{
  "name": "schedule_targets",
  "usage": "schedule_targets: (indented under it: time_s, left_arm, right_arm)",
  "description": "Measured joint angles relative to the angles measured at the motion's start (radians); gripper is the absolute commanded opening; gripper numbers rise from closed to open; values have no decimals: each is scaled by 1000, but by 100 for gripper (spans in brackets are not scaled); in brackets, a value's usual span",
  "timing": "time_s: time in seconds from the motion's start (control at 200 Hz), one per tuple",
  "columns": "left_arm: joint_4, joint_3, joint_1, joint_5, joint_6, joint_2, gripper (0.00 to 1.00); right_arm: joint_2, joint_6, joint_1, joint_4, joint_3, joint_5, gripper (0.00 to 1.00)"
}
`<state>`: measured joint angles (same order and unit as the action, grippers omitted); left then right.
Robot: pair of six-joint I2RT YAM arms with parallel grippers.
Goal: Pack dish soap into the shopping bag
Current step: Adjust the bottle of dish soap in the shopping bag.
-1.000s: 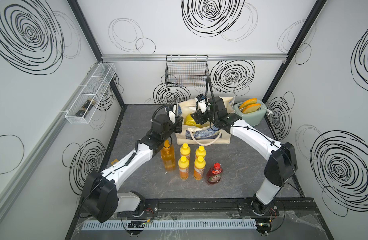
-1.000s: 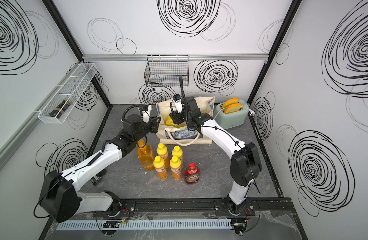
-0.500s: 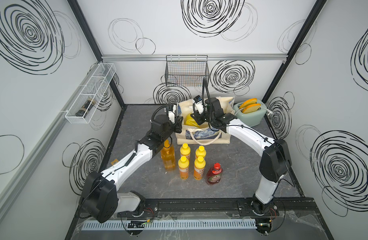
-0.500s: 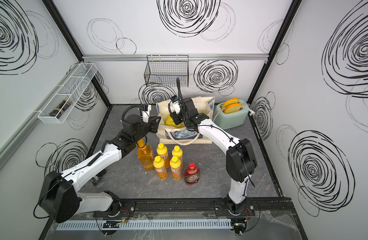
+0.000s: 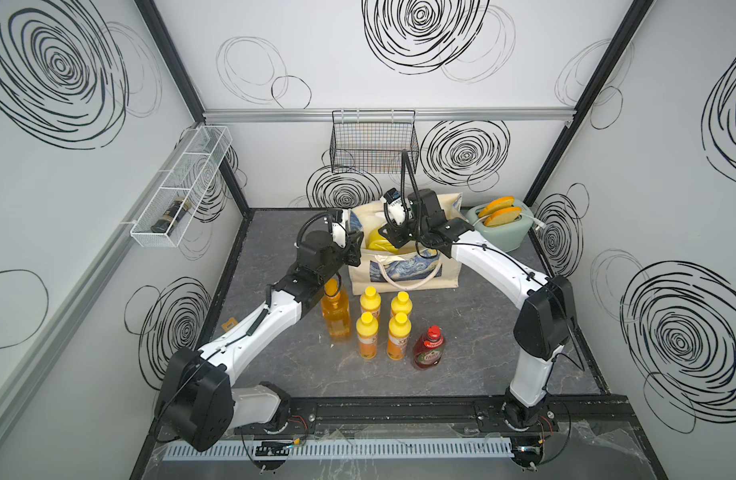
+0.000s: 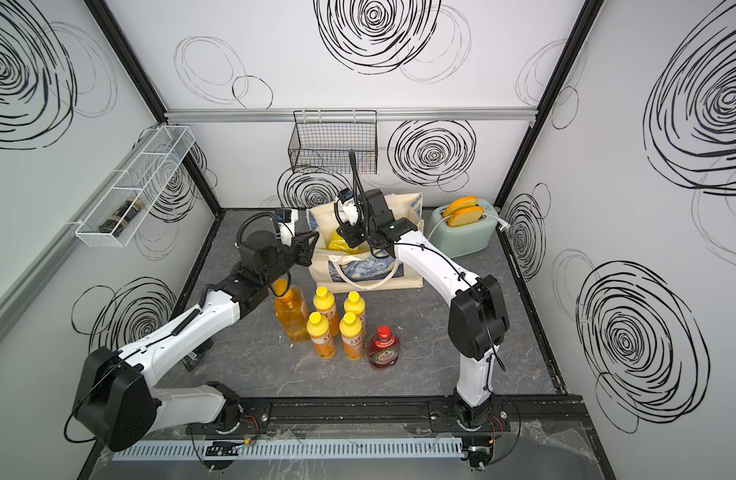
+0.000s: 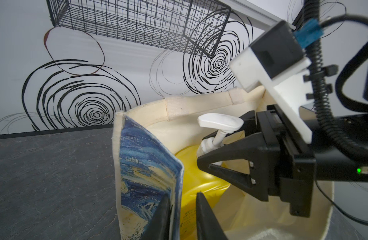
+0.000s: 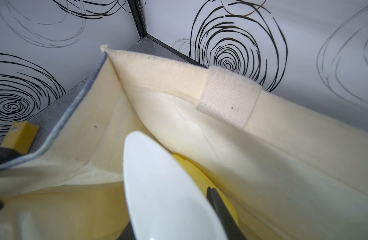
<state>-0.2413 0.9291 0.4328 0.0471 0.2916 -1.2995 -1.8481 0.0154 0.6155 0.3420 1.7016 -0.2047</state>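
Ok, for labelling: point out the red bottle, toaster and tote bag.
red bottle (image 5: 429, 355), in a top view, label
toaster (image 5: 508, 233), in a top view, side
tote bag (image 5: 404, 268), in a top view, print

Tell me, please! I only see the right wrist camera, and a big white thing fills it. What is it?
Observer: That's the pump head of the yellow white-pump bottle; the right end effector holds its neck.
Operator: What's my other arm doing?
Observer: The left end effector straddles the shopping bag's side wall.
Operator: How many bottles wait outside?
Observer: Six on the table: the orange pump bottle, four small yellow bottles, the red Fairy bottle.
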Motion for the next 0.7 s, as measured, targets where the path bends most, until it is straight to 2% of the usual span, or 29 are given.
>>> schedule_targets:
  time_s: [0.265,0.7]
  left_arm:
    - [-15,-3,-2,8,-1,2,25]
    - [-21,-6,-2,13,-8,4,23]
  right_arm:
    - [0,-1,2,1,26,-56,0]
    - [-25,-18,11,-3,53,-80,0]
